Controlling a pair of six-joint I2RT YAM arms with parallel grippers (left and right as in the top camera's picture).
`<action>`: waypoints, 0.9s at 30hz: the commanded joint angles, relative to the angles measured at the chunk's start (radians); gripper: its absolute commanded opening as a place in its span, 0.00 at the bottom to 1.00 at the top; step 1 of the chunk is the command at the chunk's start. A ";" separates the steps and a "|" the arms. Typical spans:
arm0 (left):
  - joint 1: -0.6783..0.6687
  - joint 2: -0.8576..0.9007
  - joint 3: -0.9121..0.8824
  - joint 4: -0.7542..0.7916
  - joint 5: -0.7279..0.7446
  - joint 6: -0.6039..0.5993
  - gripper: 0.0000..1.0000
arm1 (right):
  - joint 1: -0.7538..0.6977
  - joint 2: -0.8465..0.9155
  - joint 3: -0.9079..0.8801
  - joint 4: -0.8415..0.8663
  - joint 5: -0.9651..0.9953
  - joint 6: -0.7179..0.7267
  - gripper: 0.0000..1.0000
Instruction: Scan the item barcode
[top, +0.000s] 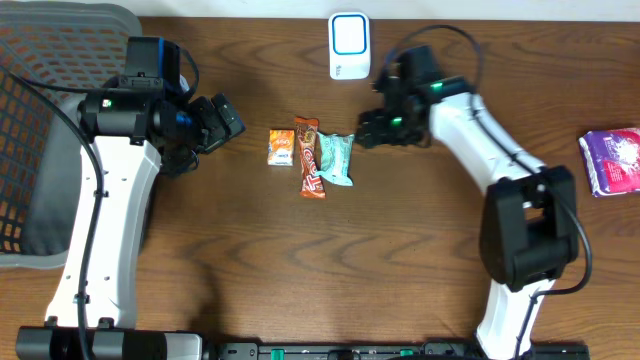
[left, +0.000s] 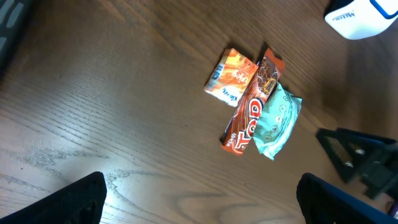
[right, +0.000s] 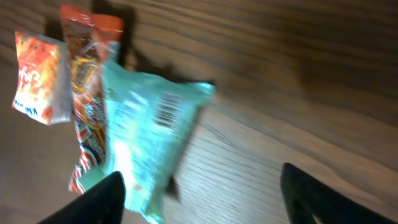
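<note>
Progress is looking slight: the teal packet (top: 336, 159) is lying on the table (top: 300, 260) against the orange candy bar (top: 310, 158), well apart from the white scanner (top: 349, 45). The right tool (right: 200, 180) is hovering at it, jaws apart, gripping nothing; the left tool (top: 228, 118) is gaping, empty.

A teal snack packet (top: 336, 159) lies flat at centre frame, barcode (right: 165, 112) facing up; the white-and-blue scanner (top: 349, 45) sits at top centre.

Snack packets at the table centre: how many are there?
3, in one row: the small orange packet on the left, the long orange bar in the middle, the teal packet on the right. None seems hidden.
</note>
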 joint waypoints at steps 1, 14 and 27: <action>0.003 0.005 0.007 -0.003 -0.002 0.013 0.98 | 0.093 -0.032 0.002 0.032 0.167 0.041 0.64; 0.003 0.006 0.007 -0.003 -0.002 0.013 0.98 | 0.351 -0.031 -0.007 0.069 0.592 0.142 0.58; 0.003 0.005 0.007 -0.003 -0.002 0.013 0.98 | 0.423 -0.031 -0.200 0.266 0.735 0.229 0.52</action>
